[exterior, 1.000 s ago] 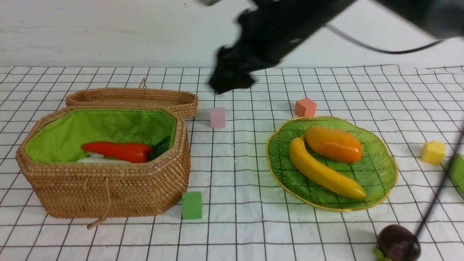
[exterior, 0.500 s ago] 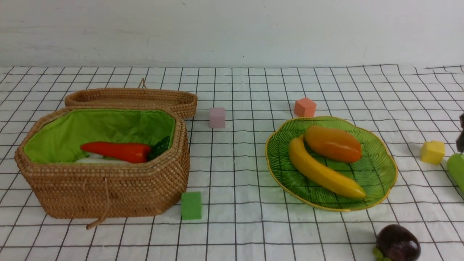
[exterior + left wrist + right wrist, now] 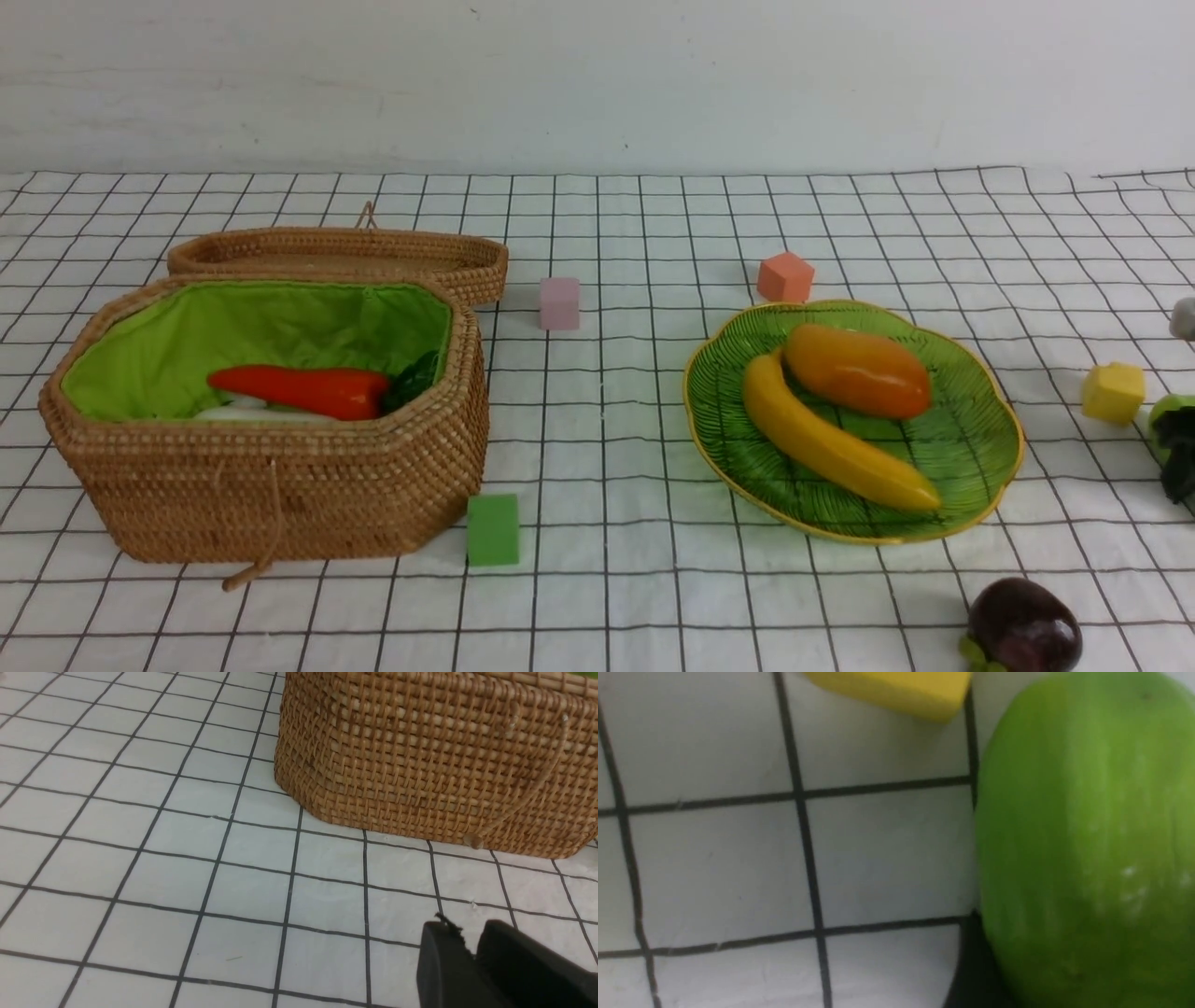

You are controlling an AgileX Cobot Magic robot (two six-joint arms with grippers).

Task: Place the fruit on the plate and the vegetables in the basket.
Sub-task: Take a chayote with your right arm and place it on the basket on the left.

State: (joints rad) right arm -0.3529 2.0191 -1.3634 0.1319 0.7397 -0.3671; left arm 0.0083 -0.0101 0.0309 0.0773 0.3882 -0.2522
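Note:
The wicker basket (image 3: 271,467) stands open at the left, holding the red pepper (image 3: 299,389) and the white radish (image 3: 252,412). On the green plate (image 3: 971,439) lie the banana (image 3: 831,439) and the mango (image 3: 859,371). A dark purple mangosteen (image 3: 1024,625) sits on the cloth at the front right. The light green gourd (image 3: 1165,415) lies at the right edge, with my right gripper (image 3: 1178,462) down over it. Close up, one black finger (image 3: 971,966) presses against the gourd (image 3: 1083,835). My left gripper (image 3: 467,933) hovers shut and empty, low beside the basket (image 3: 420,756).
The basket's lid (image 3: 345,252) lies open behind it. Foam cubes are scattered about: green (image 3: 493,529) in front of the basket, pink (image 3: 559,302), orange (image 3: 786,277) behind the plate, and yellow (image 3: 1114,392) right next to the gourd.
My right arm has swung from above the middle of the table out to the right edge and dropped onto the gourd, its jaws narrowing. Everything else is unmoved.

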